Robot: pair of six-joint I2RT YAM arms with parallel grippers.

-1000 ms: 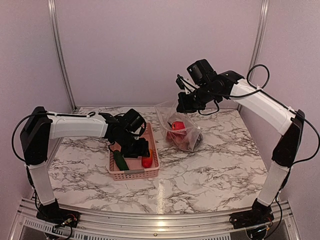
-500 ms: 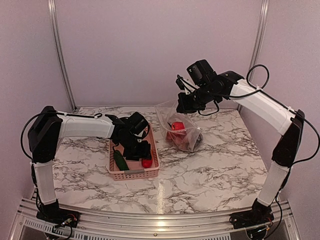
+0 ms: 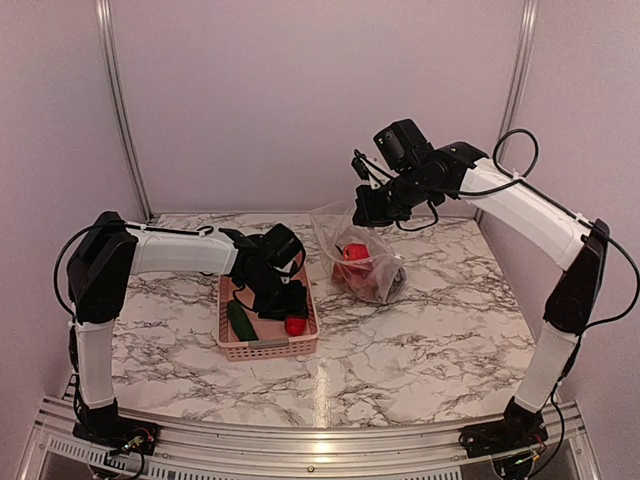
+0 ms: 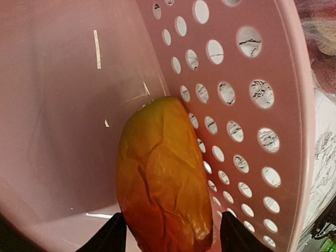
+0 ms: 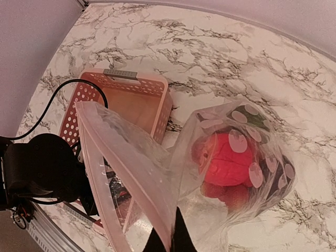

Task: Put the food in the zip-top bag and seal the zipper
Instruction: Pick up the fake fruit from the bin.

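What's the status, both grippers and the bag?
Left gripper open, straddling orange fruit in pink basket. Right gripper shut on zip-top bag rim, mouth held up; red food inside. Basket wall crowds the fruit.

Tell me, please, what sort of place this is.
Probably a robot lab test cell, not a kitchen: left arm and right arm bolted to a marble-patterned table, plain walls enclosing it, toy food in a pink basket.
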